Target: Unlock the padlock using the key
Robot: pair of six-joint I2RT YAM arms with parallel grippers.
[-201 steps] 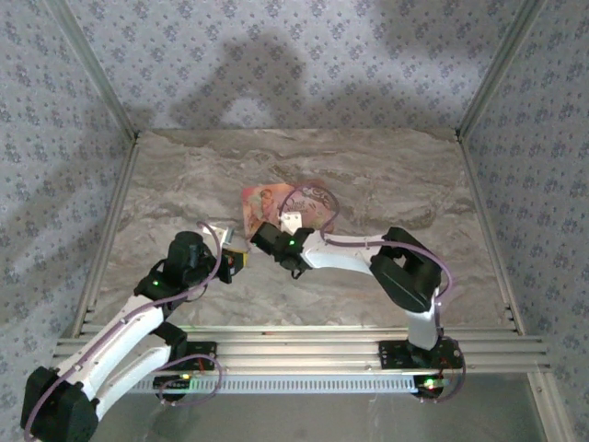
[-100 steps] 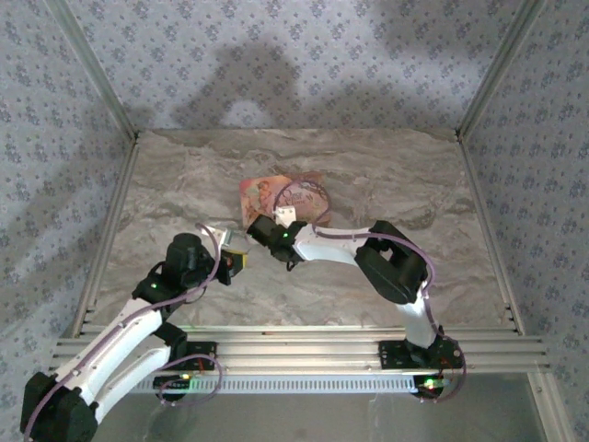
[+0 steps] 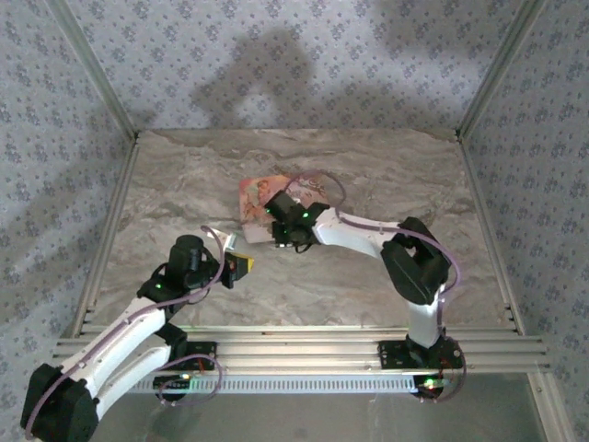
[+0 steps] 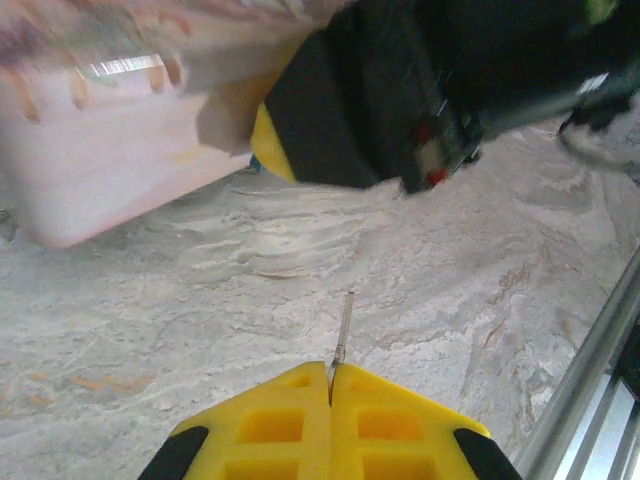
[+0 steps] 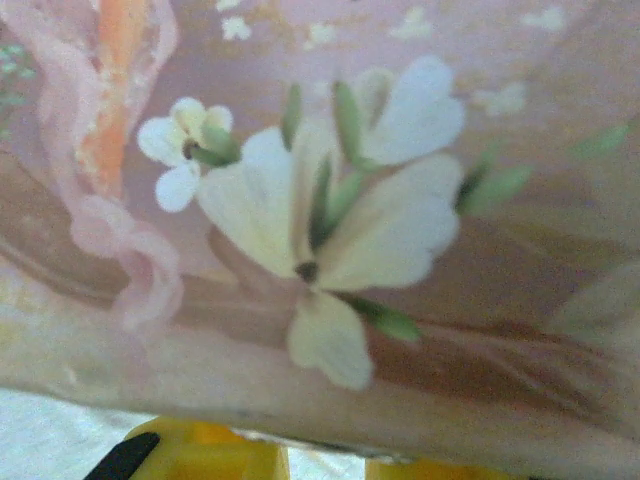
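While the left claw (image 4: 330, 372) pinches the key (image 4: 343, 325) tight, its tip aimed at the box (image 4: 120, 150) nearby, the right claw (image 5: 328, 464), fingers slightly parted, sits at the box's near edge, where a blue speck, perhaps the padlock (image 4: 253, 166), peeks out.

Grey-beige marbled stone-look worktop (image 3: 386, 166), blue-grey floral-patterned walls (image 3: 184, 55) (shadows fall across them), silver aluminium frame rails (image 3: 294, 345).

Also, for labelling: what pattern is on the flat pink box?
White flowers with green leaves; the flat pink box shows best in right wrist view.
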